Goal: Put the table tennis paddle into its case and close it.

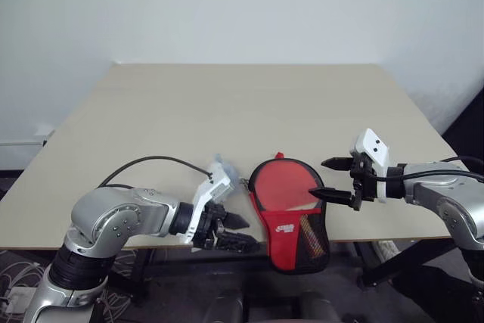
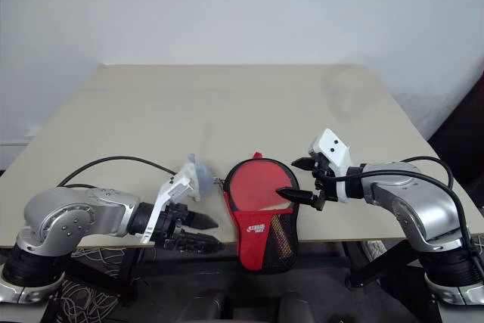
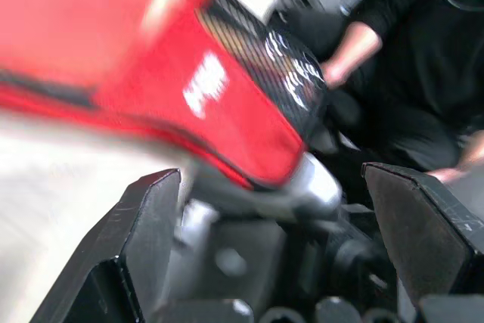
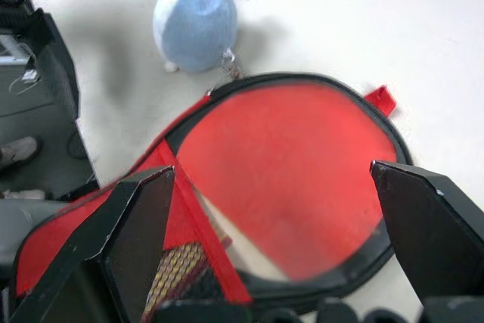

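From the head views, the red paddle case [image 1: 287,213] lies at the table's [image 1: 249,111] near edge, its narrow end hanging over — the paddle's red face [image 1: 283,185] sits inside the round part. The left gripper [image 1: 236,231] hangs just left of the overhanging end, fingers apart, holding nothing. The right gripper [image 1: 330,180] hovers at the case's right rim, jaws wide. In the left wrist view the case's mesh pocket [image 3: 291,73] is just beyond the spread fingers. The right wrist view frames the paddle face between open fingers — a small blue plush charm [image 4: 195,20] lies past the rim.
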You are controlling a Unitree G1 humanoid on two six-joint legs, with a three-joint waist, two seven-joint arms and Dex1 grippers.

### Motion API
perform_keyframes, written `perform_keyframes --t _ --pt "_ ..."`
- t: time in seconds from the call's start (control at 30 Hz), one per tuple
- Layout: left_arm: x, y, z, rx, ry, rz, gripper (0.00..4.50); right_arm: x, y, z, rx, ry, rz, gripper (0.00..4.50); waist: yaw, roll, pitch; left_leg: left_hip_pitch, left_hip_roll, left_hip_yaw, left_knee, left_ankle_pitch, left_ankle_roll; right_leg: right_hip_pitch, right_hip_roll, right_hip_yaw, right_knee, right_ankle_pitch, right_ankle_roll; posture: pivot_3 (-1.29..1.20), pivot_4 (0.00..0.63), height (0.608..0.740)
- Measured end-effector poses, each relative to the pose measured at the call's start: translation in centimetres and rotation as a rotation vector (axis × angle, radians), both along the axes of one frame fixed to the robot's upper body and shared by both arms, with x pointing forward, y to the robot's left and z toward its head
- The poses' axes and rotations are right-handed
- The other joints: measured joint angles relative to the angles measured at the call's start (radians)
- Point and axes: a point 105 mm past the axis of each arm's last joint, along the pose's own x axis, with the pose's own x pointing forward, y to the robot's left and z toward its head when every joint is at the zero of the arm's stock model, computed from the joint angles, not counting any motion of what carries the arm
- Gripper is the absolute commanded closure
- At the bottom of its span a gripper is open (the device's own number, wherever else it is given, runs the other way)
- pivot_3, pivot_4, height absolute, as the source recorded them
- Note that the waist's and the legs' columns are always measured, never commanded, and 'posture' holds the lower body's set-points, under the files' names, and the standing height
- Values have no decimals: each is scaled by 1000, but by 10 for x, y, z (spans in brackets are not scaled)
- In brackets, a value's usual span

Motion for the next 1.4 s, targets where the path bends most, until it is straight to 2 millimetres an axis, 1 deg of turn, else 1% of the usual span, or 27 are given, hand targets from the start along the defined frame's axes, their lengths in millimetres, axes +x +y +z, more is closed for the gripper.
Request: perform_keyframes --t 0.07,0.1,0.13,0.2,0.3,0.4,0.5,0.6,0.73,0.93,1.13,1.23,1.3,1.4 --pt "3 -13 0 -47 -65 -19 433 10 1 4 2 -17 -23 0 0 1 0 0 0 1 0 0 1 0 0 1 -1 1 0 0 0 740" --pt "1 -21 -4 -63 -89 -39 433 16 1 8 4 -30 -35 0 -1 0 0 -1 0 2 0 3 4 1 0 1 -1 1 -1 0 0 740" --pt "-1 -25 -8 -65 -96 -56 433 20 1 11 1 -41 -42 0 -1 0 0 -1 0 1 -1 3 4 1 1 1 -1 3 -4 0 0 740" --pt "-1 -31 -15 -62 -131 -73 433 27 1 13 0 -47 -59 0 -1 0 0 -1 0 1 -1 3 5 1 1 0 -1 4 -5 0 0 740" --pt "9 -44 -25 -85 -204 -66 433 40 3 18 2 -66 -80 0 -1 1 0 -1 0 2 -1 3 5 1 2 0 -1 4 -5 0 0 740" --pt "19 -52 -33 -97 -281 -59 433 46 8 21 6 -79 -77 0 -1 1 0 -1 0 2 -1 3 5 1 2 0 -1 4 -5 0 0 740" --pt "26 -59 -41 -100 -346 -55 433 51 14 21 12 -83 -74 0 -2 1 -1 -1 0 2 -1 3 5 1 2 1 -1 5 -4 0 0 740" --pt "31 -63 -52 -91 -374 -50 433 54 19 24 22 -97 -70 0 -2 2 -1 -1 0 2 -1 3 5 1 2 0 0 6 -2 0 0 740" --pt "34 -69 -61 -95 -382 -45 433 59 22 29 27 -112 -73 0 -1 2 -1 -1 0 1 0 3 6 1 2 0 0 6 -2 0 0 740" --pt "38 -69 -68 -81 -433 -52 433 61 21 27 23 -110 -83 0 -2 3 -1 0 0 1 0 3 6 2 2 0 1 6 -2 0 0 740" --pt "39 -72 -71 -91 -452 -65 433 66 30 37 32 -136 -66 0 -1 5 -3 1 0 1 0 3 6 3 2 0 0 6 -2 0 0 740" --pt "39 -72 -72 -91 -445 -66 1027 69 40 39 30 -135 -40 0 -3 5 -4 1 0 1 0 3 6 3 2 0 1 6 -2 0 0 740" --pt "39 -72 -72 -92 -440 -68 1642 71 50 42 33 -137 -18 0 -4 6 -4 1 0 1 0 3 6 2 2 0 2 6 -2 0 0 740" --pt "39 -71 -72 -95 -426 -75 2745 76 69 47 45 -123 15 0 -6 7 -5 1 0 1 0 3 6 2 2 0 3 6 -2 0 0 740"
